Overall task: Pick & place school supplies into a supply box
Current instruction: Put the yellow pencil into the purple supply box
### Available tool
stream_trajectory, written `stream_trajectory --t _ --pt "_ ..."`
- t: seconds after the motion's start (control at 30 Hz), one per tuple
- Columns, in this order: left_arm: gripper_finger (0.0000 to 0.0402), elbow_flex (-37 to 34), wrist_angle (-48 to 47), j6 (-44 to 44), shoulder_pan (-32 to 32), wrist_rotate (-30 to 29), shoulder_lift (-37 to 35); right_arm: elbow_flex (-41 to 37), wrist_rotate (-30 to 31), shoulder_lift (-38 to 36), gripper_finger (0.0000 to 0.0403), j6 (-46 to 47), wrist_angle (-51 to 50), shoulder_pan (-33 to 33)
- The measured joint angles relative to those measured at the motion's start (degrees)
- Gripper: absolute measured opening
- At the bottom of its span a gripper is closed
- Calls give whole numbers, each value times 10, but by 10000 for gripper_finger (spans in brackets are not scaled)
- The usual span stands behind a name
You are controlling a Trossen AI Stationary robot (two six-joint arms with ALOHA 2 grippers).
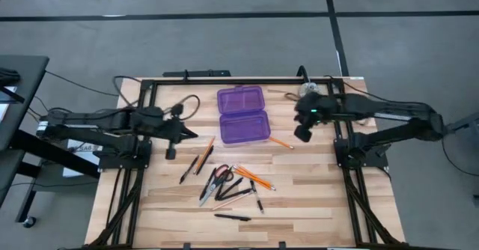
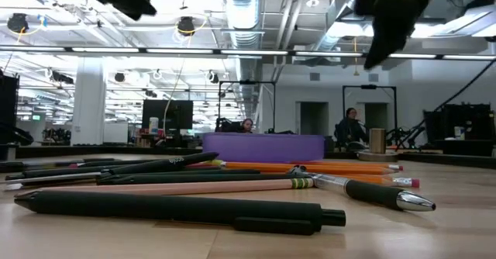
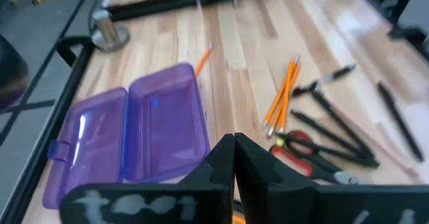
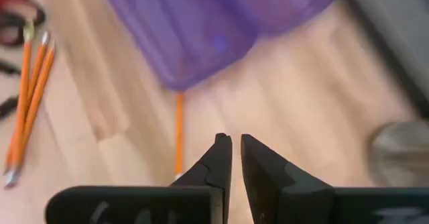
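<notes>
**Beside the purple box: lone pencil under right gripper**

Near the supply box [image 1: 243,116], open on the table [image 1: 299,197], lies one orange pencil [image 4: 179,131], long axis pointing toward the right gripper [image 4: 231,150]. Jaws slightly apart, empty, well above the table. Left gripper [image 3: 234,158] closed, farther away.

One purple box [image 1: 243,115], one pair of scissors [image 1: 213,184], one metal disc [image 3: 109,33]; pencils and pens overlap, count unclear.

You are looking down on a pale wooden tabletop [image 1: 299,197]. On it lie an open purple supply box [image 1: 243,115], a silver disc [image 1: 309,88], red-handled scissors [image 1: 215,183], scattered orange pencils [image 1: 255,178] and black pens [image 1: 232,217].
</notes>
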Motion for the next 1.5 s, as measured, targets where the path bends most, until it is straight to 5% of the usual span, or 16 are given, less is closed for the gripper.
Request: stream_trajectory --t 0.43,0.93,1.5 --pt "0 0 58 -5 0 -5 29 2 -81 213 102 0 -18 -4" --pt "0 0 57 -16 1 -2 28 -6 -152 268 205 33 15 32" --pt "0 0 54 -26 1 1 28 -30 -113 330 196 60 33 60"
